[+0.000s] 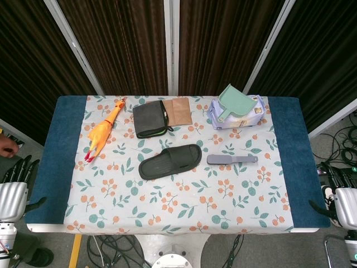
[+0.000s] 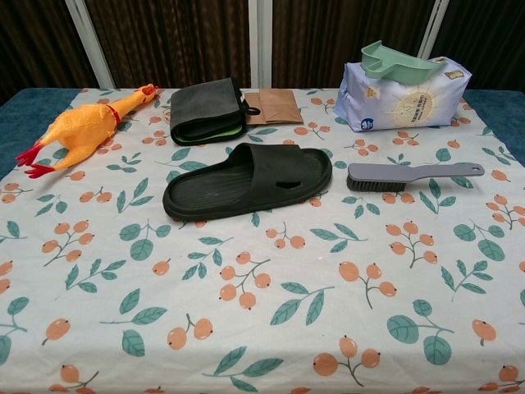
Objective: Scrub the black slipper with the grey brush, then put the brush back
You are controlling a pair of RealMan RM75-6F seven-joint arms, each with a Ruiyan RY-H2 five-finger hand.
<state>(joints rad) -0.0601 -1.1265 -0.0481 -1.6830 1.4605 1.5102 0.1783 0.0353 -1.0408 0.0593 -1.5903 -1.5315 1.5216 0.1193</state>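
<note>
Currently both hands, left [image 1: 15, 181] and right [image 1: 341, 192], hang off the table [image 1: 290, 167] edges, fingers loosely spread and holding nothing, well apart from slipper [image 1: 170, 161] and brush [image 1: 232, 159] lying mid-table between them.

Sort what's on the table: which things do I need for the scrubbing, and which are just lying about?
Needed:
black slipper
grey brush

Lying about:
rubber chicken
dark folded pouch
brown paper bag
wipes pack
green dustpan

Bright even overhead light, soft shadows, sharp focus.
</note>
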